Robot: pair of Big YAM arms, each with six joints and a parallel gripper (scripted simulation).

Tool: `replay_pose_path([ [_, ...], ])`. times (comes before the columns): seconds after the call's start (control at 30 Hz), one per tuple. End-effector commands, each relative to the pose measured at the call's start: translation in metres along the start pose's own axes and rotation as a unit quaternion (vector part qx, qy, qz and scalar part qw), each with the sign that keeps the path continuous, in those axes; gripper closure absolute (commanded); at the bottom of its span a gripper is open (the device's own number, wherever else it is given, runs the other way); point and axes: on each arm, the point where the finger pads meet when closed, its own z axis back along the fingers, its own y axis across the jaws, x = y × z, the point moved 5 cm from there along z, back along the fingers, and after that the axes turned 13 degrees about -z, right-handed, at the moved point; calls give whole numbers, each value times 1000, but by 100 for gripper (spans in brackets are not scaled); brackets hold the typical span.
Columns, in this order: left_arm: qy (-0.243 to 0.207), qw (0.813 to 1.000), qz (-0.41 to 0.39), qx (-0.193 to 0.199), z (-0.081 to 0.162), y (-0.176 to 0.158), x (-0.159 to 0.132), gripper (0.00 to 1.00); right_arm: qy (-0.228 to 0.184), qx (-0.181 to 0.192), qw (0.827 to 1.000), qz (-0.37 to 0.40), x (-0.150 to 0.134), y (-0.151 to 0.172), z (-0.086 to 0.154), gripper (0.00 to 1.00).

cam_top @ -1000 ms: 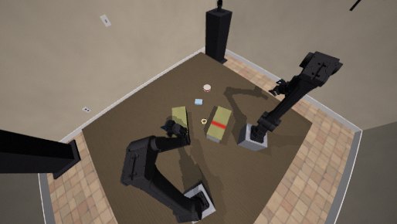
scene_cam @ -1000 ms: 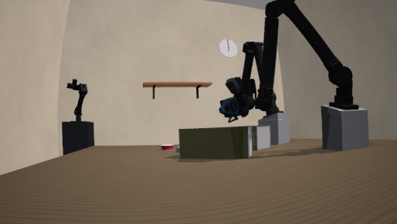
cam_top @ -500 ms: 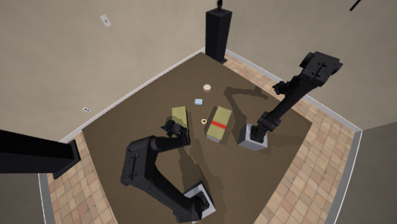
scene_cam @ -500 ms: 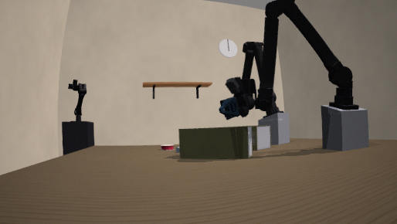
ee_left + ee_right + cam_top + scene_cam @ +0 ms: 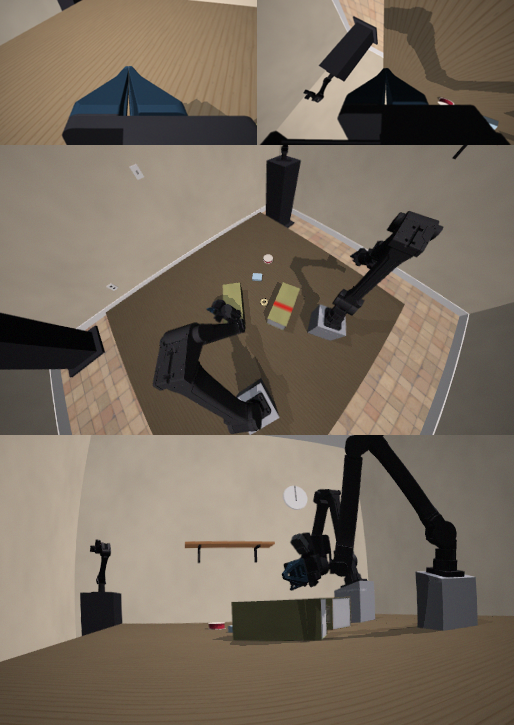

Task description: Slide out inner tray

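Observation:
The plain olive slide box (image 5: 233, 297) lies on the brown table, left of the slide box with a red band (image 5: 283, 305). My left gripper (image 5: 216, 307) has blue fingers. It hovers a little above the near end of the plain box (image 5: 277, 620) and touches nothing. In the left wrist view the fingers (image 5: 128, 68) are pressed together with only bare table beneath them. My right gripper (image 5: 357, 256) is raised high beyond the banded box, and its dark fingers are shut on nothing. A pale end face (image 5: 341, 613) shows beside the sleeve; I cannot tell which box it belongs to.
A red and white bowl (image 5: 268, 259), a small light-blue block (image 5: 257, 276) and a small ring (image 5: 263, 300) lie near the boxes. Black camera stands (image 5: 282, 190) stand at the table corners. The arm bases (image 5: 327, 325) stand at the table's near side.

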Motion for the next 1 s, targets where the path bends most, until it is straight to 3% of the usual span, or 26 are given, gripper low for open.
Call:
replay_pose_path([
  [0.0,7,1000,-17,1,-9,7,2,100,5,-13,999,30,-12,9,-17,100],
  [0.2,8,1000,-23,-6,-16,1,2,100,6,-29,998,53,-22,5,-29,100],
  [0.33,11,999,-37,-15,-19,14,8,100,8,-52,995,87,-38,-2,-46,100],
  [0.63,20,997,-66,-42,-36,24,18,100,18,-114,975,188,-85,-27,-93,100],
  [0.7,20,997,-66,-42,-36,24,18,100,18,-114,975,188,-85,-27,-93,100],
  [0.97,30,992,-92,-75,-52,37,27,100,32,-176,938,297,-140,-66,-135,100],
])
